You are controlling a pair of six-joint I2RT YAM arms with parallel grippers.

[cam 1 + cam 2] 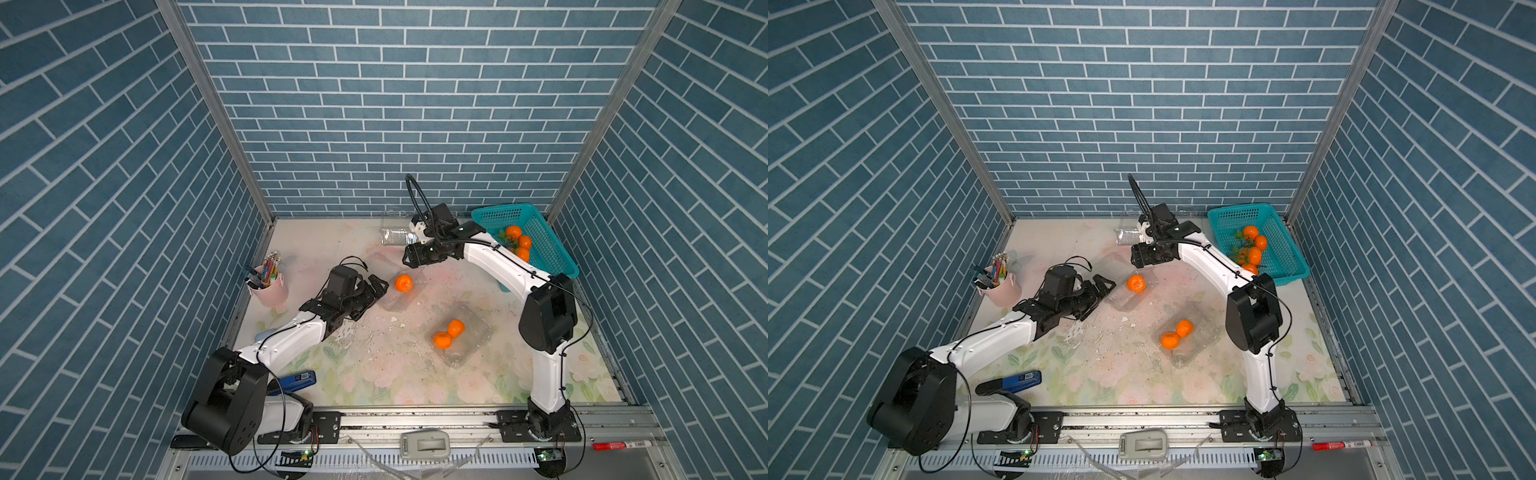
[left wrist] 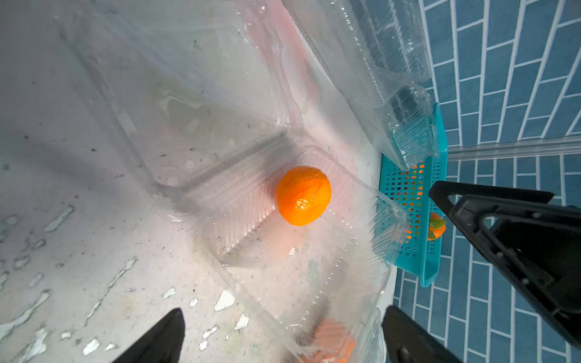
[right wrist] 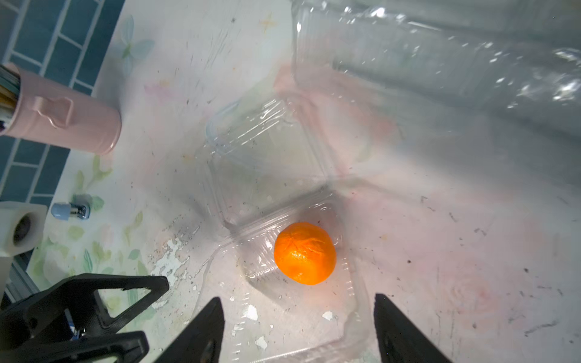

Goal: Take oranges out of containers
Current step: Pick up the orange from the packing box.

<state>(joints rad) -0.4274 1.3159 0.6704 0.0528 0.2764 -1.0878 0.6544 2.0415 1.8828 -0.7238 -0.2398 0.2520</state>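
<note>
Slippage is my worry: the small round orange mandarin (image 1: 404, 283) lies loose in the open clear plastic clamshell box (image 1: 392, 302) on the counter (image 1: 374, 374). My right pincer (image 1: 405, 259) hangs released and empty above it, and my left pincer (image 1: 381, 286) is released at its rim. A nudge could skid the flimsy box.

Overhead top views; close wrist views share one orange (image 2: 302, 195)

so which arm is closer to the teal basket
Right. The right arm runs alongside the teal basket; the left arm is across the table by the pencil cup.
</note>
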